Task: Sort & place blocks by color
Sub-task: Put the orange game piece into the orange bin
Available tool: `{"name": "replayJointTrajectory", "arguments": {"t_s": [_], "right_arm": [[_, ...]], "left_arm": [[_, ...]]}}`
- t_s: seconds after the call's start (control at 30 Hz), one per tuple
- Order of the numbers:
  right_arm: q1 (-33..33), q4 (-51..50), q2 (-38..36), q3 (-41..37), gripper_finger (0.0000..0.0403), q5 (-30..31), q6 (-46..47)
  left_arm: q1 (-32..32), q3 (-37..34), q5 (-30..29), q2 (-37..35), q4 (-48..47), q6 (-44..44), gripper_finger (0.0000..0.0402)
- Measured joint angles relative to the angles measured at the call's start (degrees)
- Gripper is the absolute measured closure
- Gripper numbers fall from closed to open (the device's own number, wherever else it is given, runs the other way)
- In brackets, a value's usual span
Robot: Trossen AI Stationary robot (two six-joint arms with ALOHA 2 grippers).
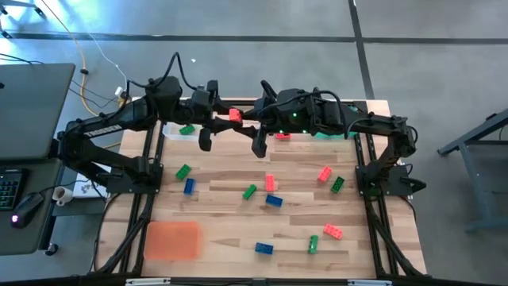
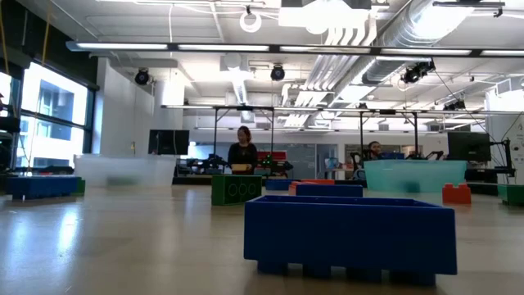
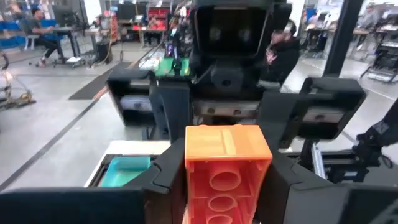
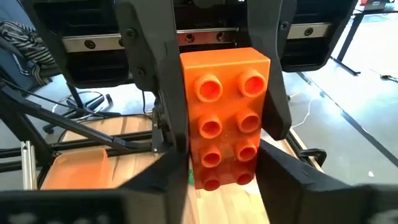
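Observation:
A red block (image 1: pixel 235 115) hangs high over the table's far edge between my two grippers. It stands about upright, with its studs (image 4: pixel 225 118) facing the right arm and its hollow underside (image 3: pixel 224 186) facing the left arm. My left gripper (image 3: pixel 221 180) comes in from the table's left and is shut on the block. My right gripper (image 4: pixel 224 180) faces it from the right and is open. Its fingers stand close on either side of the block's lower part. Several red, green and blue blocks lie flat on the table. Neither gripper shows in the low view. My left gripper pinches the red block's two long narrow sides (image 3: pixel 190 186) between its two fingers (image 4: pixel 155 81). The fingers come in level from the table's left and lie across the block. The block is lifted clear of the table and stands about upright.
A clear tray (image 1: pixel 176 131) with a green block (image 1: pixel 186 129) stands at the far left. A teal tray (image 1: pixel 333 133) is at the far right and an orange tray (image 1: pixel 172 240) at the near left. In the low view, a blue block (image 2: pixel 348 233) lies close to the camera.

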Motion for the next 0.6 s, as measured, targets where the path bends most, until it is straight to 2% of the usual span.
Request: {"name": "replayJointTrajectory", "arguments": {"t_s": [0.1, 0.2, 0.4, 0.6], "right_arm": [[0.1, 0.0, -0.1, 0.0, 0.0174, 0.3, 1.3], [0.1, -2.2, -0.1, 0.0, 0.0145, -0.3, 2.9], [0.1, -6.9, -0.1, 0.0, 0.0139, -0.1, 6.0], [0.1, -8.2, -0.1, 0.0, 0.0139, 1.1, 5.5]], "left_arm": [[0.1, 0.0, -0.2, -0.1, -1.8, 0.0, 0.0292], [0.1, 0.0, -0.3, -0.7, -6.2, 0.0, 0.0292], [-1.3, 0.0, -0.2, -3.1, -19.5, 0.0, 0.0292], [-4.8, 0.0, -0.2, -5.0, -37.5, -0.1, 0.0292]]}}
